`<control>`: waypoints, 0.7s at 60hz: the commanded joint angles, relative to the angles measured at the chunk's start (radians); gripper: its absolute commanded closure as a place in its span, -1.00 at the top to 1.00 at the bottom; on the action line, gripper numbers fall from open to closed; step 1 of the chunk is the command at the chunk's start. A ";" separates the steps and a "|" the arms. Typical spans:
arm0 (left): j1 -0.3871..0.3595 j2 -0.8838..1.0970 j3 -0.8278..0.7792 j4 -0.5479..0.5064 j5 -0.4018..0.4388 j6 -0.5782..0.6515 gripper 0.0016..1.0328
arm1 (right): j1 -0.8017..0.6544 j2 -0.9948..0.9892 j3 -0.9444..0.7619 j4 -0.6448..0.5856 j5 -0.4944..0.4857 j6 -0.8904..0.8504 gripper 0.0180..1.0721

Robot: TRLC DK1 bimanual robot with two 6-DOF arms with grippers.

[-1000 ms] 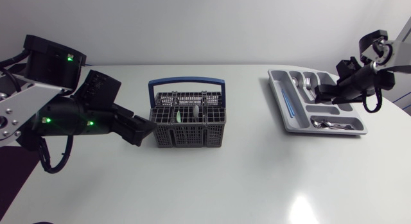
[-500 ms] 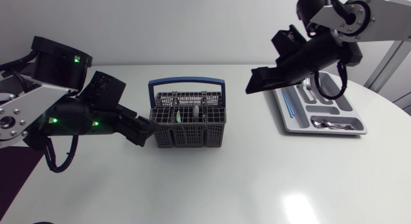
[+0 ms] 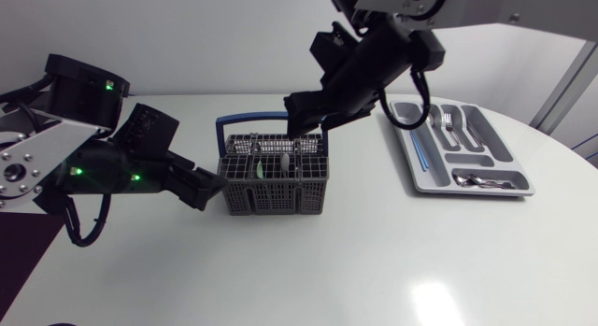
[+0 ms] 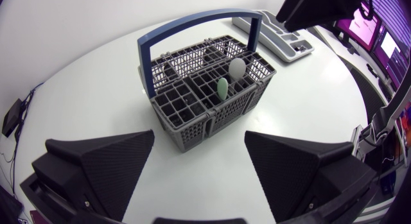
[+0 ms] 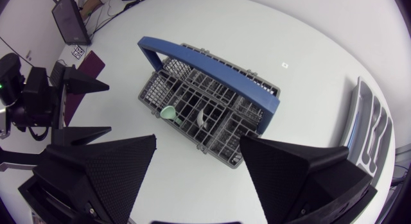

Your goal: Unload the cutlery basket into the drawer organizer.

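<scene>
Head view: two claws at the basket (image 3: 273,173).
Wide open, the right gripper (image 3: 304,114) hangs over its far edge; the left gripper (image 3: 213,186), also wide, sits just beside its end wall; the organizer (image 3: 462,148) lies well apart.

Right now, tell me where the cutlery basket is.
In the head view the basket stands on the table, just right of the left gripper, beneath the right gripper, with the organizer farther right.

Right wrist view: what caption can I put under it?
Open matte black right gripper hovers above the grey plastic cutlery basket with a blue handle, a mint-green utensil standing inside.
</scene>
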 commanded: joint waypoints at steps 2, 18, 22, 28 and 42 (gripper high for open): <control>0.013 0.002 0.008 -0.002 0.021 0.042 0.92 | 0.022 0.072 0.018 -0.022 0.021 0.048 0.74; 0.036 0.016 -0.015 0.044 0.037 0.065 0.92 | 0.050 0.123 -0.020 0.053 0.057 0.098 0.44; 0.036 0.024 -0.021 0.056 0.037 0.067 0.92 | 0.053 0.132 -0.025 0.071 0.069 0.111 0.37; 0.037 0.036 -0.030 0.076 0.037 0.067 0.92 | 0.056 0.146 -0.034 0.097 0.077 0.127 0.25; 0.039 0.047 -0.044 0.096 0.037 0.067 0.92 | 0.073 0.185 -0.068 0.157 0.110 0.154 0.12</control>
